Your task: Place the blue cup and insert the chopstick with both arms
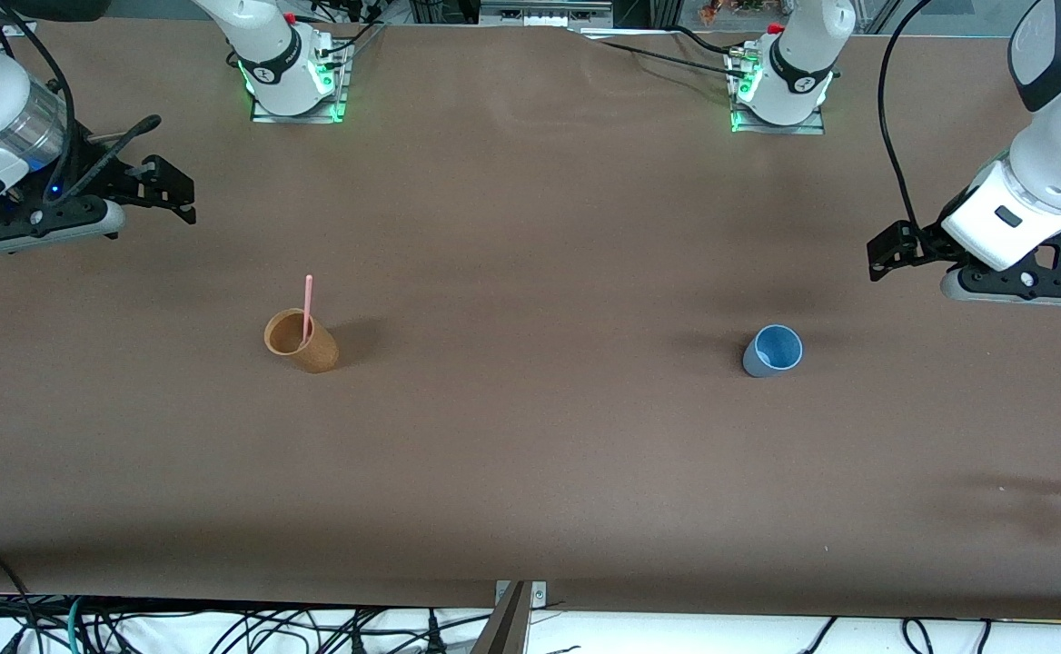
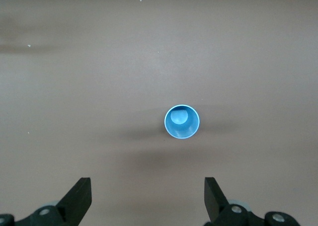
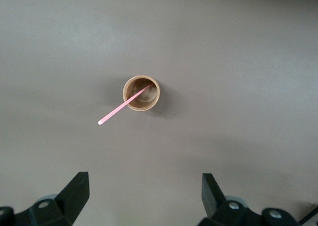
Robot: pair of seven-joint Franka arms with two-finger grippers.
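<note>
we see both end effectors spread, empty: left end effector [image 1: 889,257] above the blue cup [image 1: 773,351], right end effector [image 1: 163,188] above the chopstick [image 1: 307,309] leaning in the tan cup [image 1: 300,341], ready to descend.

The white left arm with black joints waits aloft, its black two-fingered left gripper [image 1: 889,252] spread wide, pointing straight down. The matching right arm's right gripper [image 1: 167,191], jaws parted, points straight down.
</note>
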